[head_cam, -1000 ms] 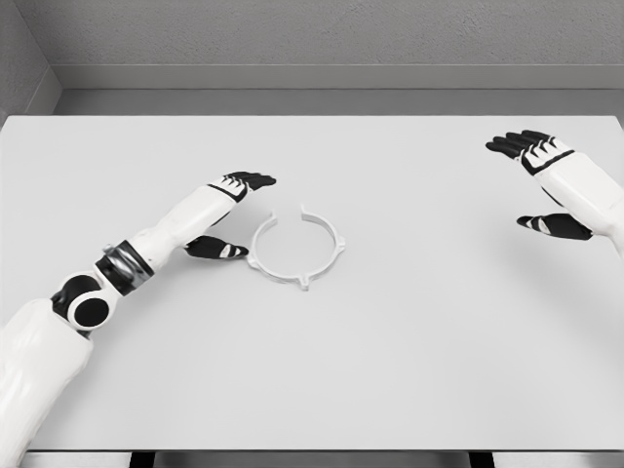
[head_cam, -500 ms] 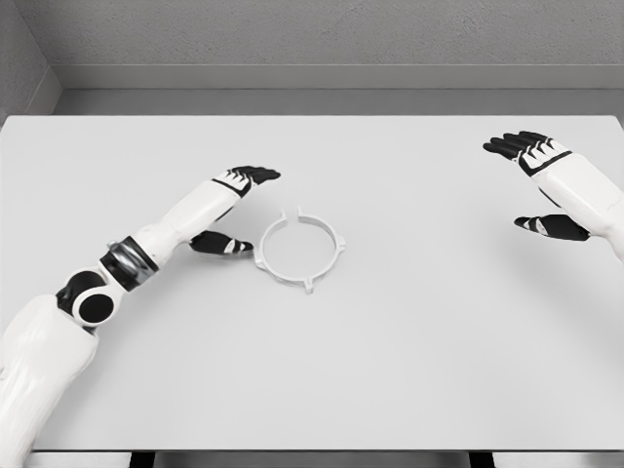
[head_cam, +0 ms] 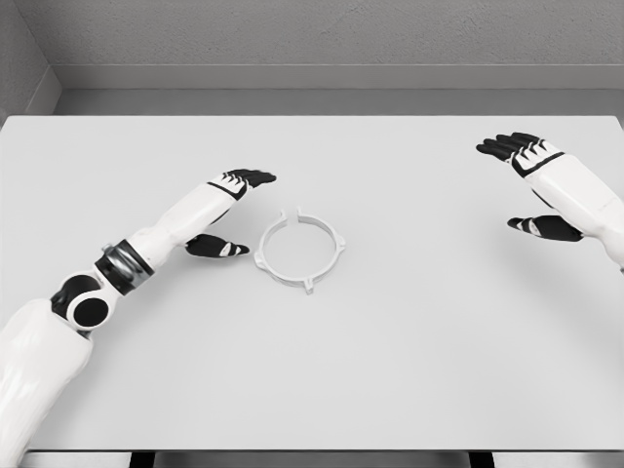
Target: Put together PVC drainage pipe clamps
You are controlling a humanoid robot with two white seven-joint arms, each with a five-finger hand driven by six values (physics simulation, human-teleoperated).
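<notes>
The white clamp ring (head_cam: pixel 300 251) lies on the table (head_cam: pixel 390 370) just beside the spread-fingered left robot hand (head_cam: pixel 229 210); the right robot hand (head_cam: pixel 531 185), also spread, is well apart.

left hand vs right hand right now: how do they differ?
The left hand sits right beside the white clamp ring, its thumb close to the ring's left edge; the right hand is far off near the table's right side. The left hand lies nearer the camera, the right hand farther back. Both are open, fingers extended, holding nothing.
</notes>
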